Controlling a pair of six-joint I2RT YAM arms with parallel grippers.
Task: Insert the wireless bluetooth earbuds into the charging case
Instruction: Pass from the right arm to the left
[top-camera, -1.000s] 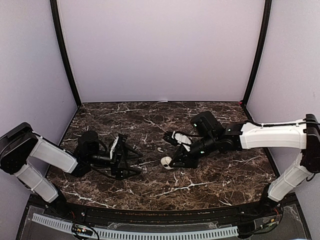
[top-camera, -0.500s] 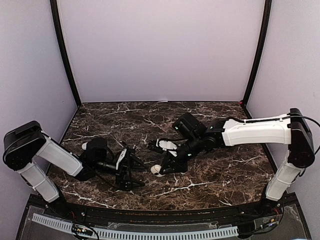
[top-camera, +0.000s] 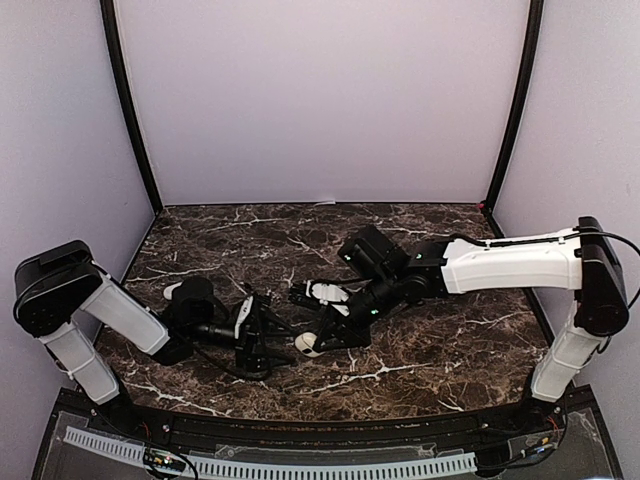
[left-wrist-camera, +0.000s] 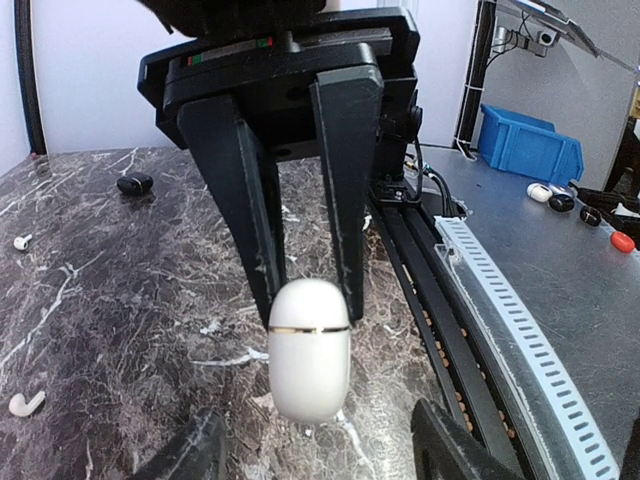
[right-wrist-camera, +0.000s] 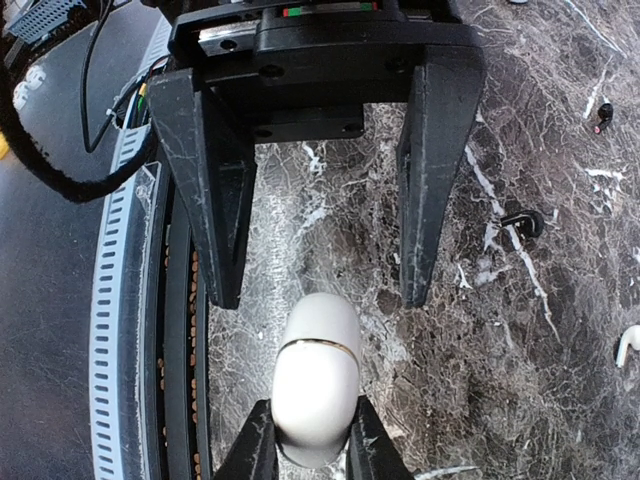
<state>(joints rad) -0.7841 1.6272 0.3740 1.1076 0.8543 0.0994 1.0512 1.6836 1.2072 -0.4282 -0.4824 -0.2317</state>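
- The charging case (right-wrist-camera: 318, 385) is sitting pinched by one end in the right gripper (left-wrist-camera: 309, 300), whose fingers are pressing on both its sides. It seems to be hanging well above the desk (top-camera: 450, 360), a little in from the near edge and about midway along it.
- Its thin gold seam is looking shut, so the lid appears closed and nothing is going in yet.
- The left gripper (right-wrist-camera: 320, 295) is facing the case's free end with its fingers spread wide, touching nothing.
- The earbuds (left-wrist-camera: 25, 403) are lying loose on the desk, apart from the case. Two white ones are showing in the left wrist view, both farther in from the near edge than the case, and none is sitting in the case.
- By my reading the task is barely starting: the lid is waiting to be opened, and each earbud is waiting to be picked up and seated.
- The desk is showing dark brown marble with white veins, and a small dark piece (left-wrist-camera: 133, 183), too small to identify, is lying on it.
- Pale lilac walls (top-camera: 320, 100) are enclosing three sides, black posts (top-camera: 128, 110) are standing at the back corners, and a white slotted strip (top-camera: 300, 467) is running along the near edge.
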